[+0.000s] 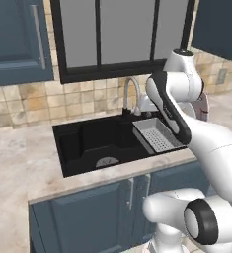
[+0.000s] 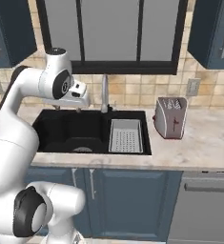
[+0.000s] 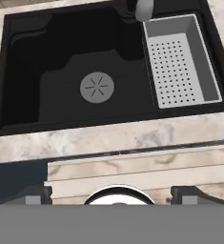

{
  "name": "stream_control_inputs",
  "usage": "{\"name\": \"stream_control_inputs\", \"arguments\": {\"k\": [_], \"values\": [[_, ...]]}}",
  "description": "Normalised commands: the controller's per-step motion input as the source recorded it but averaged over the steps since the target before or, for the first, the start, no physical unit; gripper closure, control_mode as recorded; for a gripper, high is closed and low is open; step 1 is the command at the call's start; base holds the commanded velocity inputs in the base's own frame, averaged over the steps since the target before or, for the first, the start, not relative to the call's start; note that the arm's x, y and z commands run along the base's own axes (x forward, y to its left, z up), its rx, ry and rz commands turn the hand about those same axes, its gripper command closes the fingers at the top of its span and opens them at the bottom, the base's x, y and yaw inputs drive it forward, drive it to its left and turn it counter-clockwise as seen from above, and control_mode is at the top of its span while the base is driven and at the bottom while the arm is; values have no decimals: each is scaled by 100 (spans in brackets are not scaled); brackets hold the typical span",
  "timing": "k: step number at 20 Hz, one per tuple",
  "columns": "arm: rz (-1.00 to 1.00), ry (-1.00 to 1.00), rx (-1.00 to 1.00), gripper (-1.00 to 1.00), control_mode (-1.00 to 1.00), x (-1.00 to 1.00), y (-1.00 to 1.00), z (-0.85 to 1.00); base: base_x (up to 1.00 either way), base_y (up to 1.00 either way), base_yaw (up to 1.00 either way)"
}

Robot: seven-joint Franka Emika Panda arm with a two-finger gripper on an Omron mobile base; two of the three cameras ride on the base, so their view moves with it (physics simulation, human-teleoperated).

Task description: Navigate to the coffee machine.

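Fingertips [image 3: 39,194] of the gripper [image 3: 116,196] peek up as two dark stubs at the bottom of the hand view, set wide apart with nothing between them, so the tool reads as spread; in the right base view the hand is visible over the sink's left side. No boxy black-and-steel coffee machine can be picked out in any of the three views. The robot faces a matte black sink [image 2: 51,125], rectangular with stepped inner walls and a round grey drain [image 3: 97,87] with spoke-like slots at its floor. Set into the sink's right side is a grey perforated colander tray [image 3: 180,62], its flat floor dotted with small holes and holding nothing. A curved steel faucet [image 1: 131,88] arches over the back rim, its spout cut off at the top of the hand view. Around the sink runs a mottled beige marble counter [image 2: 199,143]. To the right on it stands a rounded dull-red and grey toaster [image 2: 170,116], largely hidden behind the arm in the left base view. Blue cabinet doors [image 2: 132,200] sit below, and a dark-framed window [image 2: 111,33] above.
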Motion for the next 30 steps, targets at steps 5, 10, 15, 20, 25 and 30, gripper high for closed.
{"name": "stream_control_inputs", "arguments": {"k": [5,10,15,20,25,30], "values": [[0,0,0,-100,100,0,0,0,-59,-6,-68],[0,0,0,-100,100,0,0,0,-39,-10,-64],[0,0,0,-100,100,0,0,0,-29,-12,-60],[0,0,0,-100,100,0,0,0,-21,-15,-59],[0,0,0,-100,100,0,0,0,-13,-26,-65],[0,0,0,-100,100,0,0,0,0,-4,-71]]}}
